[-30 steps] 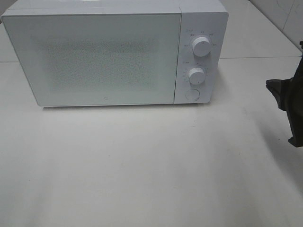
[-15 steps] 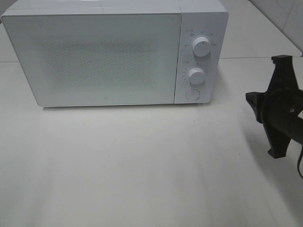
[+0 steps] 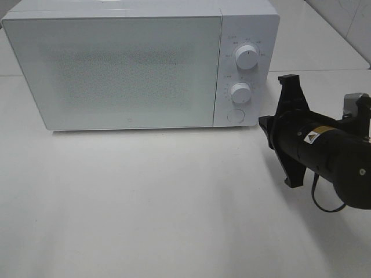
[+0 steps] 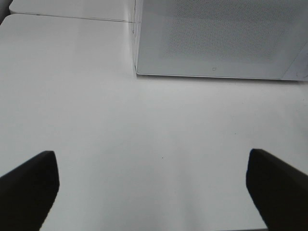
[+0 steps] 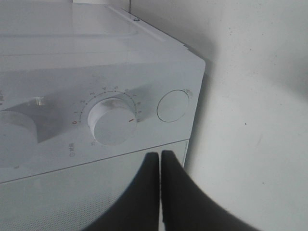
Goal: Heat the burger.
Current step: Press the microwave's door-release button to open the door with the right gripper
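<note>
The burger is not shown in any view; its place cannot be told. The microwave [image 3: 116, 69], door shut, is set at 12 o'clock on the counter [image 3: 174, 202]. The right end effector [image 5: 160, 155], fingers pressed together, is held at the microwave's 4 o'clock, near the round button [image 5: 174, 104]. The left end effector [image 4: 150, 156] is spread wide above the counter.

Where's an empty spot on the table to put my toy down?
The white table in front of the microwave door is bare, all the way to the left. It is crowded on the right, where the right gripper and its black arm reach in beside the round button.
</note>
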Controlling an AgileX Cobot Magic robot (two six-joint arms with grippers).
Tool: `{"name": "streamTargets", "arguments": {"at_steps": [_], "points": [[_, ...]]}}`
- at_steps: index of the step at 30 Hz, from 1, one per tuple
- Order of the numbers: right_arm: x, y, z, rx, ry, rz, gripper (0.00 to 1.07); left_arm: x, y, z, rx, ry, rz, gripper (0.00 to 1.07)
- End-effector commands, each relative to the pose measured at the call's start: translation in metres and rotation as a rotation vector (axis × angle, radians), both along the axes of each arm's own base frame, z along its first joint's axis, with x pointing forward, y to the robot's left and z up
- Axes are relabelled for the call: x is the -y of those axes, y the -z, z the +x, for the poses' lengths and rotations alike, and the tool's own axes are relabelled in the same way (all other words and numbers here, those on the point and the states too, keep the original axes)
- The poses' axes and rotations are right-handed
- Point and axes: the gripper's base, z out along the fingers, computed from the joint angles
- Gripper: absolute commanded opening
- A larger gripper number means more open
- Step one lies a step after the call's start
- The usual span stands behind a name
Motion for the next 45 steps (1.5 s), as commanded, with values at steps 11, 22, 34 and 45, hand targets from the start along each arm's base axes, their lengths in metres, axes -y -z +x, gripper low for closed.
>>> {"name": "streamTargets", "arguments": {"at_steps": [11, 22, 34, 45], "points": [[-0.020, 0.013, 0.029, 0.002, 0.008, 0.027, 0.01, 0.000, 0.000, -0.002, 0.023, -0.007, -0.011, 0.98], [-0.034, 0.029, 0.053, -0.007, 0.037, 0.040, 0.02, 0.000, 0.000, -0.002, 0.023, -0.007, -0.011, 0.98], [-0.037, 0.047, 0.082, -0.007, 0.090, 0.048, 0.02, 0.000, 0.000, -0.002, 0.023, -0.007, -0.011, 0.98], [-0.039, 0.051, 0.099, 0.025, 0.143, 0.077, 0.02, 0.000, 0.000, -0.002, 0.023, -0.007, -0.011, 0.98]]}}
